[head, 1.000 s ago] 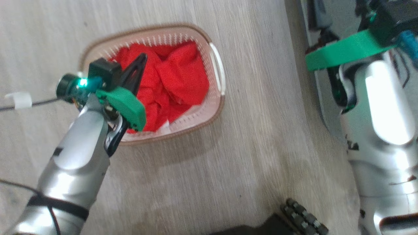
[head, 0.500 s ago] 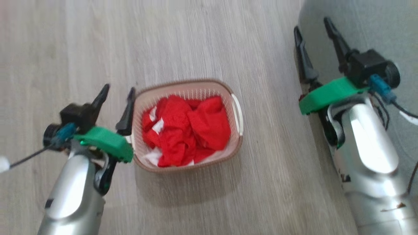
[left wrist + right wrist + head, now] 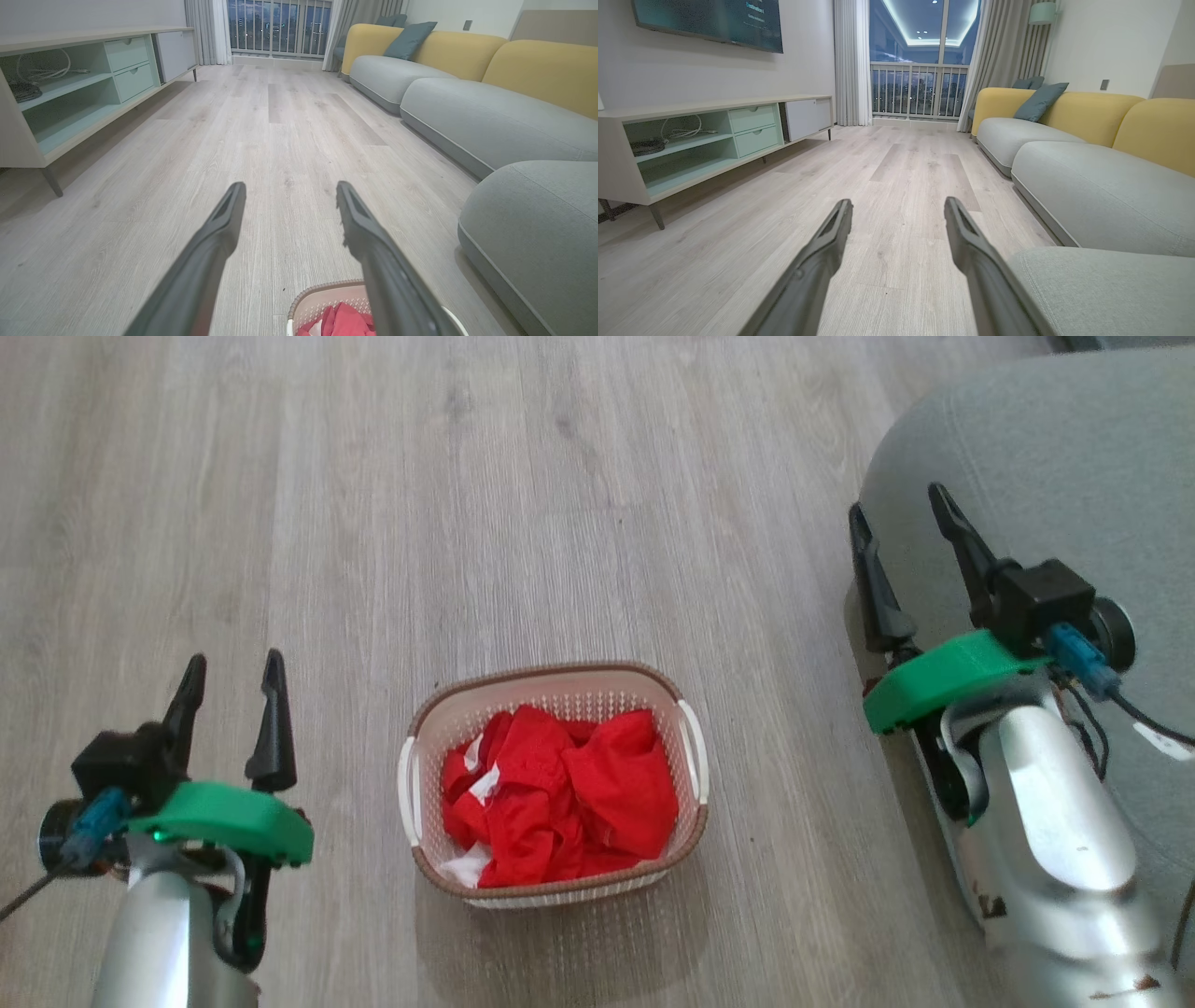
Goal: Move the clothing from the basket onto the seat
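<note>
A heap of bright red clothing (image 3: 560, 798) with white patches fills the cream basket (image 3: 556, 673), which stands on the wood floor in the middle of the head view. The basket (image 3: 322, 297) and a bit of red clothing (image 3: 341, 323) also peek in at the bottom of the left wrist view. My left gripper (image 3: 233, 674) hovers open to the left of the basket, holding nothing. On the right, my right gripper (image 3: 901, 511) is open over the left edge of the grey seat (image 3: 1046, 457). The seat (image 3: 1111, 289) lies at lower right of the right wrist view, and the seat (image 3: 537, 233) is at right of the left wrist view.
A long grey sofa with yellow backs (image 3: 1087, 154) runs along the right wall beyond the seat. A low pale-green media cabinet (image 3: 705, 140) lines the left wall under a screen (image 3: 710, 21). Wood floor (image 3: 523, 504) stretches toward a balcony door (image 3: 920, 88).
My left gripper, shut and down in the basket on the clothing a second ago, has opened and drawn back to the basket's left, empty. The head camera has risen and shifted.
</note>
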`<state>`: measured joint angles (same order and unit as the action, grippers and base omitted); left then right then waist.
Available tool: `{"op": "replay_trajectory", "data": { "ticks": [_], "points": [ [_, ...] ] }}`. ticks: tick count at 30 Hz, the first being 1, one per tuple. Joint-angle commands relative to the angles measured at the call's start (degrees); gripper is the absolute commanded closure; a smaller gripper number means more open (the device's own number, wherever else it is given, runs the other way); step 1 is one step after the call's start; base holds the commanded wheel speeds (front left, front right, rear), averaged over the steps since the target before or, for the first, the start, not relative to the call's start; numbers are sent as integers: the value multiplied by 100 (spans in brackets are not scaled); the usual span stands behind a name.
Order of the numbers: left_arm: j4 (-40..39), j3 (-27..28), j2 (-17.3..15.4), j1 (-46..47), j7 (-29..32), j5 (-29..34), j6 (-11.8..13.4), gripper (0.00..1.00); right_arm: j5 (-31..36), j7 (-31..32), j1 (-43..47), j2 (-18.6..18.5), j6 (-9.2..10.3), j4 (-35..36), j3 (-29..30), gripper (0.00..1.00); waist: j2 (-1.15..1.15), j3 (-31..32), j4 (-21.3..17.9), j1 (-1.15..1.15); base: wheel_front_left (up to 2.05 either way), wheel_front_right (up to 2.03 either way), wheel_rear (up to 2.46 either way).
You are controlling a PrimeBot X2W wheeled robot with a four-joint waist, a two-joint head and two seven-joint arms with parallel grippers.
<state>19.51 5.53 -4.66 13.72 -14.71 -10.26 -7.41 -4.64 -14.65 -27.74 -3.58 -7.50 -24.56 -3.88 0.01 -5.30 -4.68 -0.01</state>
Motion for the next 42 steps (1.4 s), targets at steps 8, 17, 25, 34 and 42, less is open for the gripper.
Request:
{"op": "replay_trajectory", "data": {
  "ticks": [8,17,25,34,42],
  "points": [
    [-403,352,30,-205,-29,150,-7,0,-105,-35,236,0,1,272,52,0,-1,285,-44,1,0,0,0],
    [-400,225,96,-313,-29,170,-7,0,-93,-35,272,-8,1,403,186,0,-1,62,-131,1,0,0,0],
    [384,-401,-15,151,-29,-23,-7,0,8,-35,-252,43,1,546,117,0,-1,-768,-325,1,0,0,0],
    [1246,-1153,-45,1067,-29,-60,-7,0,11,-35,-982,67,1,748,-31,0,-1,-1934,-643,1,0,0,0],
    [2219,-1581,-146,1953,-29,-252,-7,0,14,-35,-1550,69,1,1091,-15,0,-1,-3076,-852,1,0,0,0]
  ]
}}
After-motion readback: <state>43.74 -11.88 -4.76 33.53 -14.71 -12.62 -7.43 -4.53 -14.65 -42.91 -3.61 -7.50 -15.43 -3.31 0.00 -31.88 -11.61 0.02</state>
